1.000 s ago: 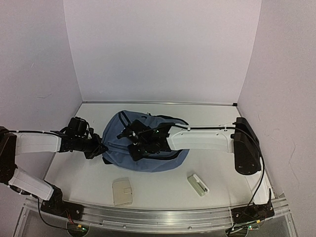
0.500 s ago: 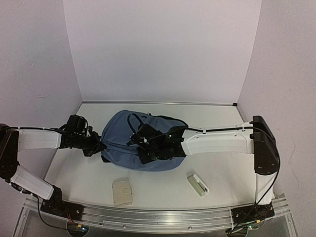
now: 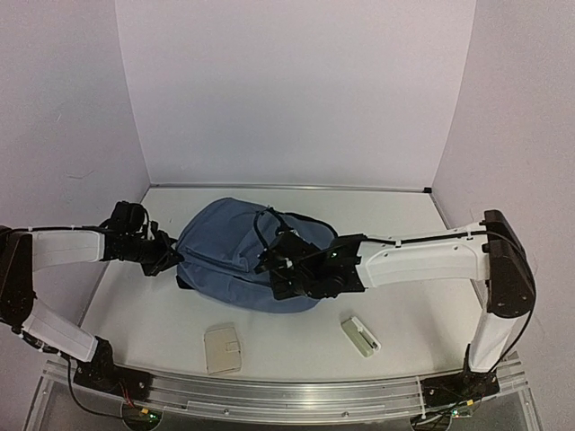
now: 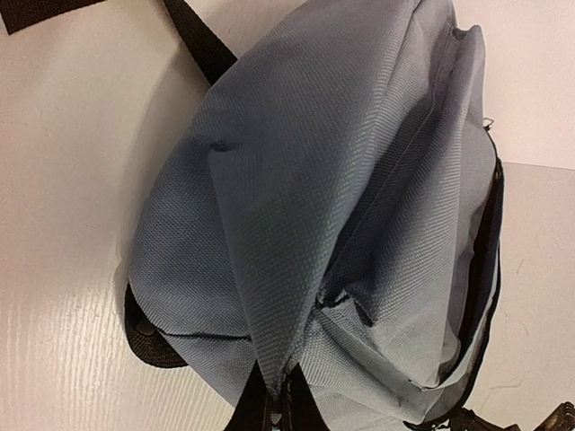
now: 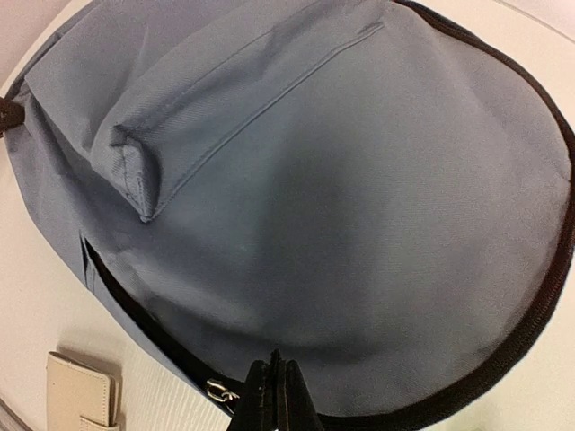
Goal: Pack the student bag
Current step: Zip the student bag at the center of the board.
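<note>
1. As it lies in the middle of the white table (image 3: 395, 224), the student bag (image 3: 225, 256) is pinched at its left fabric fold by the closed left gripper (image 4: 277, 409).
2. The right gripper (image 5: 274, 388) is shut at the bag's near zipper (image 5: 503, 382).
3. A cream wallet (image 3: 223, 347) and a white case (image 3: 360, 335) are laid nearer, apart.

The left arm (image 3: 63, 251) folds back from the table's near left corner, its forearm level and reaching right from the left edge. The left gripper (image 3: 169, 260) is pinched tight on a fold of the student bag (image 3: 220, 247). The right arm (image 3: 422, 260) rises at the right edge and stretches left to mid-table, the fingers of the right gripper (image 3: 274, 268) pressed together and angled downward.
</note>
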You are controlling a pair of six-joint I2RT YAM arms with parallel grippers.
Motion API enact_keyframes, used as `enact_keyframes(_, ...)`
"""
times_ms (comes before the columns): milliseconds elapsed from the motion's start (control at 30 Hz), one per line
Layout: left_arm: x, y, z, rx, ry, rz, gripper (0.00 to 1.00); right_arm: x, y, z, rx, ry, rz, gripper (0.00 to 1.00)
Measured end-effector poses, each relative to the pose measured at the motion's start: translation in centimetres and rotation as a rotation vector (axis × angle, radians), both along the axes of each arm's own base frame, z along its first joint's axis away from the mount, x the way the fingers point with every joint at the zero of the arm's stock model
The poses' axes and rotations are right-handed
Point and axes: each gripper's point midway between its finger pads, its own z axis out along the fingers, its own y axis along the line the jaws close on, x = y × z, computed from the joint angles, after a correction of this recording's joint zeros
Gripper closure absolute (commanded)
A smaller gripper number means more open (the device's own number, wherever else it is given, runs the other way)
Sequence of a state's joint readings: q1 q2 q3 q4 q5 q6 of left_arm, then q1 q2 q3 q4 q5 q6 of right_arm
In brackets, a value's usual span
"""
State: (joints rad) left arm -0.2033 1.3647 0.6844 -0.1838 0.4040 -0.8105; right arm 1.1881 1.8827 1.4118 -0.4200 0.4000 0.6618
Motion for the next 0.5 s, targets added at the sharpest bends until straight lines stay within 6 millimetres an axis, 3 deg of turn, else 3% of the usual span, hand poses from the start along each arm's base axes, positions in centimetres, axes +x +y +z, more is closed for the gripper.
enact_keyframes(367,1.3,4.2,0.6,-0.001,-0.004,0.075,1.0,0.7,-2.3,1.1,0.04,-0.016,-0.068,1.0)
enact_keyframes(500,1.3,4.8,0.5,0.007,-0.002,0.079,1.0,1.4,-3.2,1.4,0.062,-0.018,-0.093,1.0)
